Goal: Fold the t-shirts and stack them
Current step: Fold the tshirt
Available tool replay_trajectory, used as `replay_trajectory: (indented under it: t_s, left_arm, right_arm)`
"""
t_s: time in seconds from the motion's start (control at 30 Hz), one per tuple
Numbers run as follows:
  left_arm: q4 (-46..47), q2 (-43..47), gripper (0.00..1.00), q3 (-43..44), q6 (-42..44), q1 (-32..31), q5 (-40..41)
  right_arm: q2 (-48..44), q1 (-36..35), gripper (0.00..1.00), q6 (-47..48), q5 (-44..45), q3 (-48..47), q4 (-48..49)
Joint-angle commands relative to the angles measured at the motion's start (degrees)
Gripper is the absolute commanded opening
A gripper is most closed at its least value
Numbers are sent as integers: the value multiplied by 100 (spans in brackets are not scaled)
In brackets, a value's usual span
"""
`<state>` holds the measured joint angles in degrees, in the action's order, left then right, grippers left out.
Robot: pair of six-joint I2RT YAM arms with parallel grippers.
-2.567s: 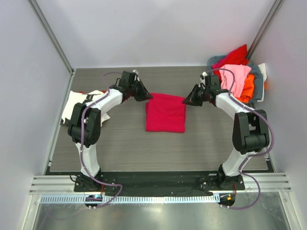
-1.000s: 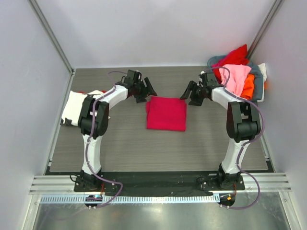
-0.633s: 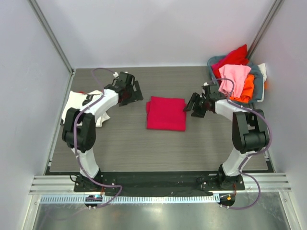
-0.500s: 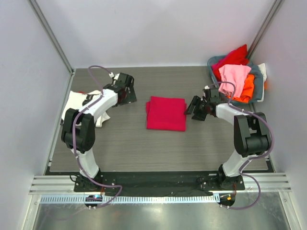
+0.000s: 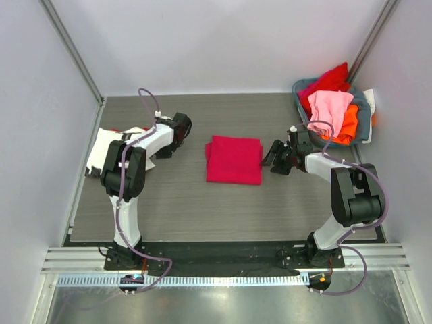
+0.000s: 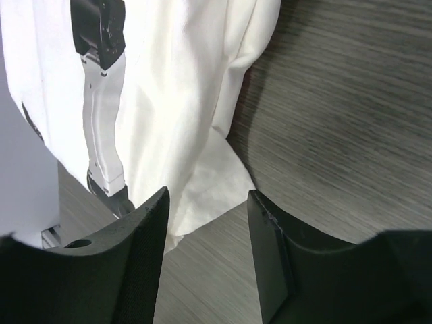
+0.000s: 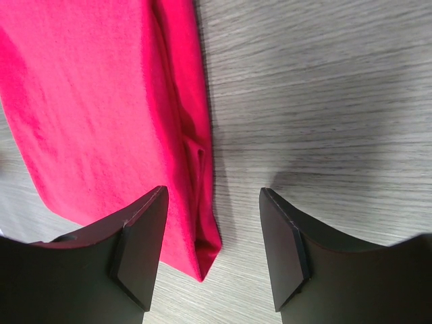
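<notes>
Since a second ago your left claw [image 5: 165, 147] has swung off the crimson tee [image 5: 233, 160] to the white tee [image 5: 108, 152]; your right claw [image 5: 275, 156] has dropped beside the crimson tee's right edge.
Top view: crimson tee folded mid-surface [image 5: 202, 209], white tee at the left edge, more tees heaped in the basket [image 5: 361, 108]. Left wrist: claw released, nothing held, white tee's corner just ahead. Right wrist: claw released, the crimson tee's folded edge showing between its jaws, ungripped.
</notes>
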<state>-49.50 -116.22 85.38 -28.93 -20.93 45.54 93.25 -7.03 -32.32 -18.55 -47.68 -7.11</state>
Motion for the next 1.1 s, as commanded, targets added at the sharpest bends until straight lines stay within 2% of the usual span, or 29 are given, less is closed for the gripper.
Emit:
replay_trajectory:
  t_s: [0.0,0.17,0.43,0.6,0.73,0.77,0.93,0.97,1.07]
  left_arm:
    - [-17,65,50,-161,124,10,193]
    - [89,-66,44,-321,212,10,-142]
    - [28,-365,49,-268,159,212,-493]
    - [80,-463,45,-259,186,352,-1010]
    - [124,-428,32,-268,159,511,-1442]
    - [98,-427,25,-259,151,554,-1512]
    - [98,-436,9,-251,212,686,-1803]
    - [81,-462,2,-224,238,713,-1820]
    - [-77,-594,0,-23,300,713,-1847]
  right_arm:
    - [-202,-9,62,-82,70,-4,316]
    - [-193,-9,62,-56,114,22,316]
    - [-229,-1,62,-64,123,57,298]
    - [-255,-9,62,-56,176,66,263]
    - [-290,-9,61,-82,176,66,263]
    - [-308,-9,61,-82,185,66,263]
    - [-413,-9,61,-82,211,66,211]
    - [-431,-9,61,-91,202,66,193]
    - [-509,-9,60,-82,220,92,167]
